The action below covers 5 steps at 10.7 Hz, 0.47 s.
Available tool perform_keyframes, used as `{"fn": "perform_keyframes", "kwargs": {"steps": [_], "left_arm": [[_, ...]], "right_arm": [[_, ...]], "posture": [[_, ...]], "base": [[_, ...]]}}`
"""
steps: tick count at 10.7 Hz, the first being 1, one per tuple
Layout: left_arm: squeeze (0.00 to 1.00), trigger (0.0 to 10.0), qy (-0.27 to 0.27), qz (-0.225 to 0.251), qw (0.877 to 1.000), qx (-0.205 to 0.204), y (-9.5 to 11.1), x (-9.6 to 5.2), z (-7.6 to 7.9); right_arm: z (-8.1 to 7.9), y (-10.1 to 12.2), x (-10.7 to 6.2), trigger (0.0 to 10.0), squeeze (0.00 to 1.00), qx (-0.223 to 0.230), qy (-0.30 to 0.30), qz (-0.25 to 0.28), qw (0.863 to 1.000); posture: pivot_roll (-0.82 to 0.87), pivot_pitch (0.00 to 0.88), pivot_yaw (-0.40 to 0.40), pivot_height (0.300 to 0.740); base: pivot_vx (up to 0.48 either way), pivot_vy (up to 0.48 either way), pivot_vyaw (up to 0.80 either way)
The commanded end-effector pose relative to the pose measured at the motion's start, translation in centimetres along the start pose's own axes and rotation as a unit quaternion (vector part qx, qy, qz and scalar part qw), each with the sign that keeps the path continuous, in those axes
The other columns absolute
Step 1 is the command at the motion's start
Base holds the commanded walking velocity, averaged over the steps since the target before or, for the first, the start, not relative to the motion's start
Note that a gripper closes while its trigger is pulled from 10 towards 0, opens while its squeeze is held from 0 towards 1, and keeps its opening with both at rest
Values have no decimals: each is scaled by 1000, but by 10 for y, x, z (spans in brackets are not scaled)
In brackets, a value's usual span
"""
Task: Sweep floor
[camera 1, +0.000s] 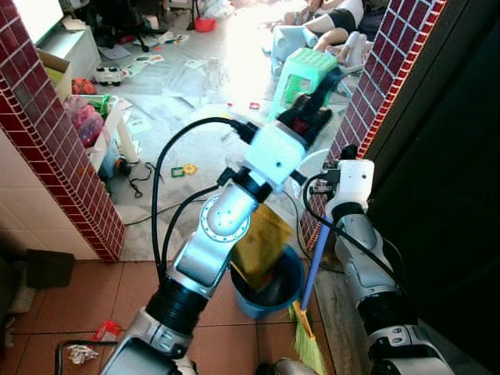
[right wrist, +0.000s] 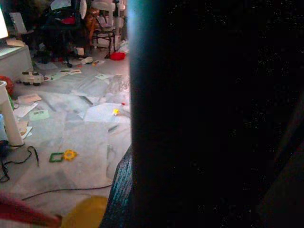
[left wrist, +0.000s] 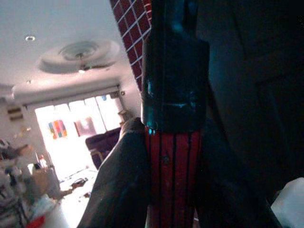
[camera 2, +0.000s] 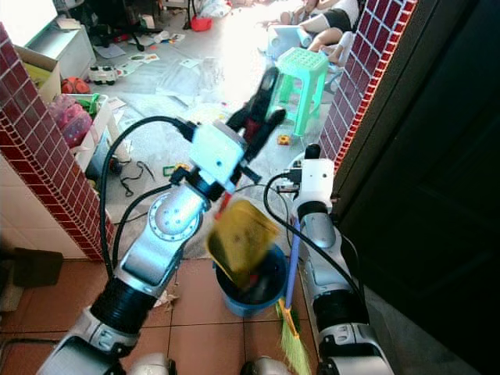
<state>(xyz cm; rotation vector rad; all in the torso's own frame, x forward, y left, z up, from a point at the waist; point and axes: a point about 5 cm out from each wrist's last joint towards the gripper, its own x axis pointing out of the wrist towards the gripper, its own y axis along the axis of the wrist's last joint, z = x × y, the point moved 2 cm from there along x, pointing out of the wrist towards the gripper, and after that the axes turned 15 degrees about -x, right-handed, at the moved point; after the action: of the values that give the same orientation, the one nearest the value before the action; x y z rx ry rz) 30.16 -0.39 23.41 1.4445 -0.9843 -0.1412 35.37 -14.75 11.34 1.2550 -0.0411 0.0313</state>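
Observation:
My left gripper [camera 1: 312,109] is raised and shut on the red and black handle [left wrist: 173,156] of a yellow dustpan [camera 2: 238,238]. The dustpan hangs tilted over a blue bucket [camera 1: 287,291] on the tiled floor. Beside the bucket a broom stands upright, with a blue handle [camera 1: 316,262] and green-yellow bristles [camera 1: 308,340] on the floor. My right gripper [camera 2: 293,186] sits at the top of that handle and is shut on it. In the right wrist view the handle [right wrist: 190,114] is a dark column close to the camera.
Red brick pillars stand at left [camera 1: 62,156] and right [camera 1: 391,78], with a dark door [camera 1: 445,156] at the far right. A green stool [camera 1: 308,74] and a seated person [camera 1: 336,23] are beyond. Papers, toys, cables and scraps [camera 1: 105,330] litter the floor.

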Motion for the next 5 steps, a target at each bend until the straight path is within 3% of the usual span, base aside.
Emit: {"fn": "perform_keyframes", "kwargs": {"steps": [1,2,3,4,5], "left_arm": [[0,10000,-28,48,998,33,21,10,5],[0,10000,-34,70,995,68,32,13,2],[0,10000,-18,108,988,106,58,19,-11],[0,10000,52,125,987,91,72,20,-35],[0,10000,107,128,978,126,84,17,-58]], "right_arm": [[3,10,5,10000,0,0,-5,20,1000],[3,10,5,10000,0,0,-4,20,1000],[2,10,5,10000,0,0,-2,20,1000],[1,10,5,10000,0,1,-1,19,1000],[0,9,5,10000,0,3,3,19,1000]], "posture": [[35,5,-58,740],[37,5,-59,740],[39,4,-60,740],[41,3,-60,740],[41,6,-61,740]], "base": [[0,0,0],[0,0,0],[0,0,0],[0,0,0],[0,0,0]]}}
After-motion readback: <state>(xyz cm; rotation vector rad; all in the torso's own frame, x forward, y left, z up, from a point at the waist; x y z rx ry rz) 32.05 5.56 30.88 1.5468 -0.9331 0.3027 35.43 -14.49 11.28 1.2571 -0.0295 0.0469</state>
